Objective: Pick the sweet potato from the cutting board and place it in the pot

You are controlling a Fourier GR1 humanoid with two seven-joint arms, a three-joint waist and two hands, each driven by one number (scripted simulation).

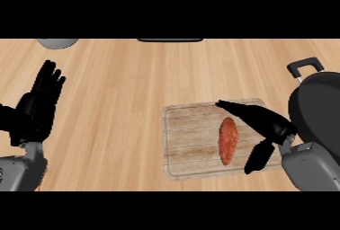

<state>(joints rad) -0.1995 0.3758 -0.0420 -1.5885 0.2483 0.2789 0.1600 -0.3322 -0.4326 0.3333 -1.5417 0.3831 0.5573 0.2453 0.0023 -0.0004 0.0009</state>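
Nothing's done yet: sweet potato (228,140) lies flat on the cutting board (189,143), w/ your right hand (266,127) spread open just beside it, fingers above and thumb below, holding nothing. Left hand (38,108) rests open at the view's left, fingers up. You've got the whole job left, I'd say: grasp, lift, carry to the pot (319,108) at right edge, release.

Each forearm is a light grey, box-shaped casing with rounded edges (panel seams visible). The left robot hand (36,110) and right robot hand (269,126) are matte black with slender fingers.
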